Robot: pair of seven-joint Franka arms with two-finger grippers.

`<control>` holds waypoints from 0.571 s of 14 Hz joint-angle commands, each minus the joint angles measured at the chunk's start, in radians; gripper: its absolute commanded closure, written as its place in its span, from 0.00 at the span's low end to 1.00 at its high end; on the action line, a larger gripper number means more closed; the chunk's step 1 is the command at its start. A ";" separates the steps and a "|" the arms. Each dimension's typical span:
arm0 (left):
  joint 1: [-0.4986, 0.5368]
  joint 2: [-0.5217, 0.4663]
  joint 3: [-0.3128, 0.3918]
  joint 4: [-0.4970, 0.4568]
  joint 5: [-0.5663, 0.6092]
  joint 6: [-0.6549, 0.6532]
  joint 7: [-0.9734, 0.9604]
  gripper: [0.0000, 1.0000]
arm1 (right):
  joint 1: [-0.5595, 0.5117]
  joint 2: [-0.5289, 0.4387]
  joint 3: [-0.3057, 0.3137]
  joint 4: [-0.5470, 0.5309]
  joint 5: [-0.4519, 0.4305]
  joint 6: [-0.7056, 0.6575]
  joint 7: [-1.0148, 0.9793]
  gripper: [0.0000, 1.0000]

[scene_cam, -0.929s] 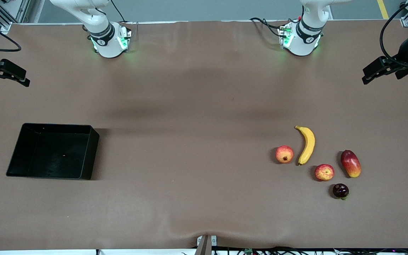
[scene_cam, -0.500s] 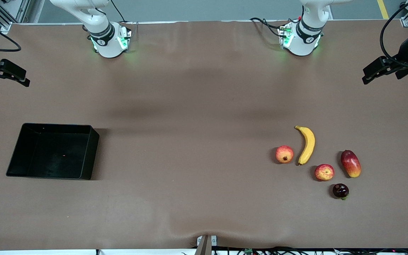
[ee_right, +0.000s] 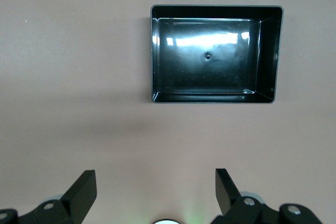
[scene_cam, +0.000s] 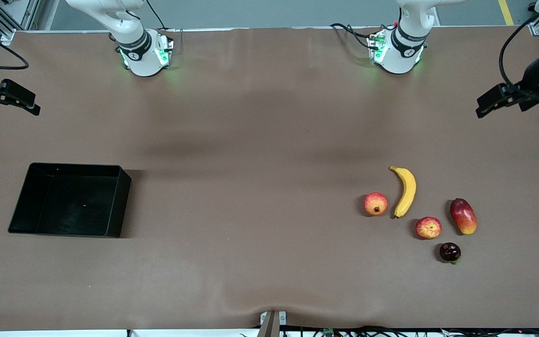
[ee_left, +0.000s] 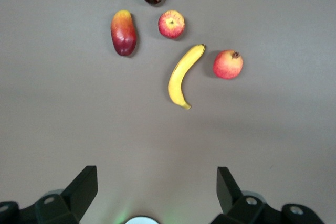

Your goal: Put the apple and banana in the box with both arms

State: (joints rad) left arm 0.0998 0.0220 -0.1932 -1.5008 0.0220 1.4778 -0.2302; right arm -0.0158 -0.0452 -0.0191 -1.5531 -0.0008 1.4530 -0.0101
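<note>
The apple [scene_cam: 428, 228] is small and round, red with yellow streaks, and lies on the brown tabletop [scene_cam: 260, 187] in the lower right of the front frame, nearer the front camera than the banana [scene_cam: 405, 191]. The banana is long, curved and plain yellow with dark tips, lying between the apple and a round red-yellow fruit with a dark crown [scene_cam: 375, 204]. An oblong red-orange fruit [scene_cam: 463, 216] and a small dark purple fruit [scene_cam: 450, 252] lie close beside the apple. The box [scene_cam: 26, 206], a black open-topped bin with low walls, sits in the lower left of the front frame with nothing in it. The left tool [scene_cam: 487, 100], at the right edge of the frame, is fully open and holds nothing. The right tool [scene_cam: 21, 104], at the left edge, is likewise fully open and holds nothing.
</note>
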 commanded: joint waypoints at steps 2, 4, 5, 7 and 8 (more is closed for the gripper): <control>0.005 0.078 0.001 -0.010 0.001 0.090 0.020 0.00 | 0.002 0.007 0.005 0.015 -0.001 -0.017 0.010 0.00; 0.006 0.126 0.001 -0.033 0.028 0.165 0.017 0.00 | 0.002 0.007 0.005 0.015 -0.001 -0.017 0.010 0.00; 0.005 0.169 0.001 -0.033 0.048 0.200 0.000 0.00 | 0.004 0.007 0.005 0.015 0.001 -0.017 0.010 0.00; 0.005 0.245 0.003 -0.042 0.065 0.300 -0.024 0.00 | 0.004 0.007 0.005 0.015 -0.001 -0.017 0.010 0.00; 0.008 0.283 0.003 -0.044 0.067 0.337 -0.044 0.00 | 0.004 0.007 0.005 0.015 -0.001 -0.017 0.010 0.00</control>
State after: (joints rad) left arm 0.1055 0.2418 -0.1898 -1.5518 0.0667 1.7553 -0.2431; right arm -0.0154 -0.0433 -0.0159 -1.5535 -0.0008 1.4489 -0.0101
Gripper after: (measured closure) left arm 0.000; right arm 0.000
